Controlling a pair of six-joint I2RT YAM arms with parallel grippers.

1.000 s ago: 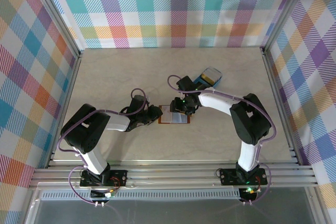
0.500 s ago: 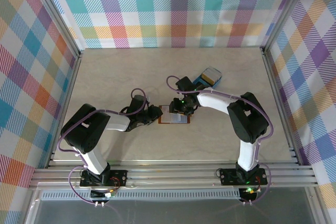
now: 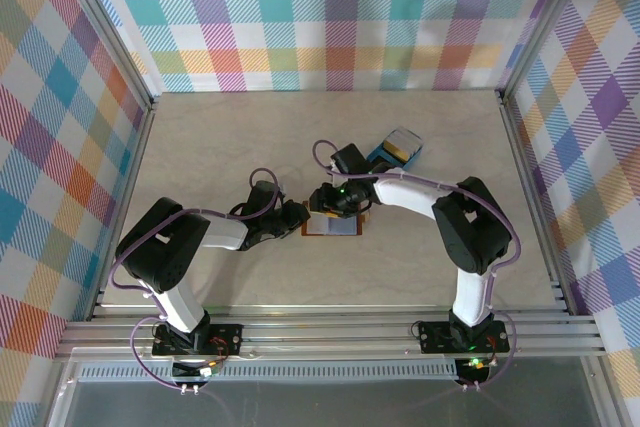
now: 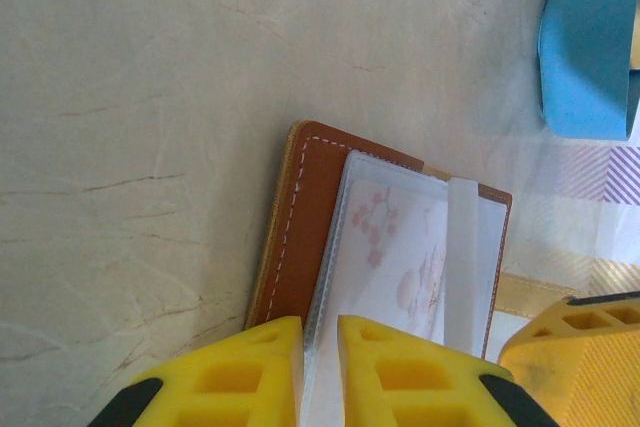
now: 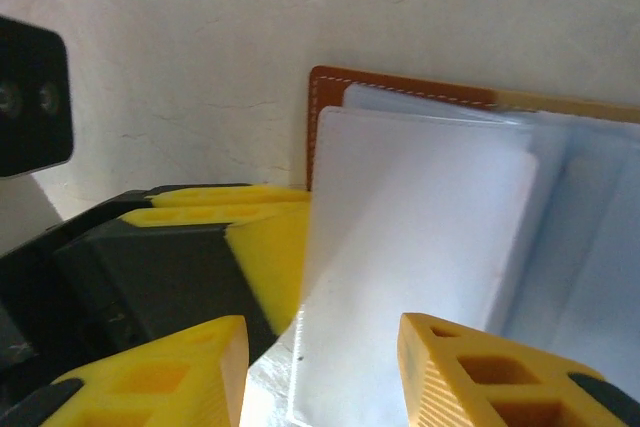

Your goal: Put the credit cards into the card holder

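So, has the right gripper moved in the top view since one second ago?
Yes. The right gripper has shifted left, away from the blue tray, which stays put, and is now nearer the left gripper, over the card holder.

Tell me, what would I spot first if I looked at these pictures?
An open brown card holder lies in the middle of the table. The left gripper pinches its edge with bright yellow fingers, while a white card lies over it by the right gripper.
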